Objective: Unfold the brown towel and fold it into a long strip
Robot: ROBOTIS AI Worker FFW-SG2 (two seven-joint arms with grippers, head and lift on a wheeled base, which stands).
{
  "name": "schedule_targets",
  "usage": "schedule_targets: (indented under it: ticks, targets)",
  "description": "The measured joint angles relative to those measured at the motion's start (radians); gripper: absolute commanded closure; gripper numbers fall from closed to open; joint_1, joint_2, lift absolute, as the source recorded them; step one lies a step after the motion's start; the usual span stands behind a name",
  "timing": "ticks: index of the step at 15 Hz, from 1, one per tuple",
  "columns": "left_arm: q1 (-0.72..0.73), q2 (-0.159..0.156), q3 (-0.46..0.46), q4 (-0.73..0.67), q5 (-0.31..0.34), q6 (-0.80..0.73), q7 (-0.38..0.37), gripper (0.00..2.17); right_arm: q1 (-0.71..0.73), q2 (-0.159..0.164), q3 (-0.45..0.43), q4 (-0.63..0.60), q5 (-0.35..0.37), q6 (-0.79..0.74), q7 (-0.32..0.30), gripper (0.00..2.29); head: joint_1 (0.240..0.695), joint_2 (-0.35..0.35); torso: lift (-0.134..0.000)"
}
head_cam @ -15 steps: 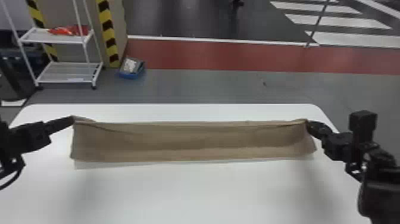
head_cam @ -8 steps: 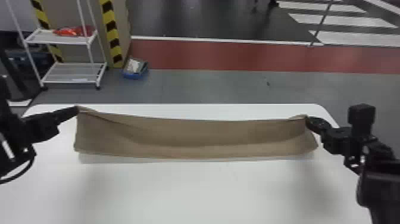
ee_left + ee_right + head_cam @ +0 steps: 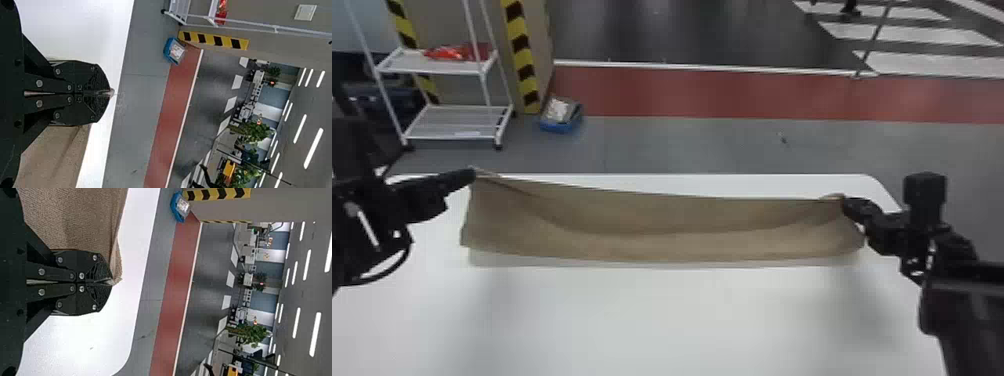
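White table (image 3: 682, 320) bare in front of brown towel's (image 3: 662, 225) near edge.

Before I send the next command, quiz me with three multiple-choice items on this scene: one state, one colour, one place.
1. What state is the towel in?
A) Crumpled in a ball
B) Stretched between left gripper and right gripper
C) Rolled into a tube

2. What colour is the table?
A) Red
B) Brown
C) White

3. Where is the blue container?
A) On the floor beyond the table
B) On the rack's upper shelf
C) On the towel

1 B: each gripper pinches one end of the far edge, and the cloth sags between them.
2 C: the bare top in front of the towel is white.
3 A: it sits by the foot of the striped pillar, past the table's far edge.
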Motion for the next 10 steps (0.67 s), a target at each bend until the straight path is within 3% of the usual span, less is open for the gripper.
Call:
schedule_targets:
  ticks: [1, 2, 3, 4, 7, 10]
  targets:
    - [-0.009, 0.000, -0.012, 0.016, -0.010, -0.010, 0.009, 1.03, -0.007, -0.001, 0.003, 0.017, 0.010, -0.008, -0.003, 1.40, 0.695, -0.099, -0.125]
    - [-0.018, -0.001, -0.025, 0.033, -0.020, -0.019, 0.013, 0.62, -0.013, -0.003, 0.009, 0.031, 0.016, -0.019, -0.010, 1.10, 0.695, -0.099, -0.125]
    - [-0.027, -0.001, -0.040, 0.052, -0.039, -0.026, 0.015, 0.06, -0.017, -0.005, 0.019, 0.046, 0.020, -0.036, -0.024, 0.52, 0.695, -0.099, -0.125]
    - [-0.034, -0.001, -0.056, 0.067, -0.067, -0.029, 0.020, 0.00, -0.018, -0.006, 0.030, 0.058, 0.021, -0.065, -0.047, 0.06, 0.695, -0.097, -0.125]
    - [-0.038, -0.002, -0.110, 0.082, -0.177, -0.030, 0.072, 0.03, -0.021, -0.009, 0.047, 0.094, 0.019, -0.152, -0.102, 0.02, 0.695, -0.089, -0.125]
    - [-0.022, -0.002, -0.126, 0.082, -0.211, -0.070, 0.083, 0.06, -0.011, -0.017, 0.048, 0.096, 0.008, -0.179, -0.106, 0.04, 0.695, -0.086, -0.125]
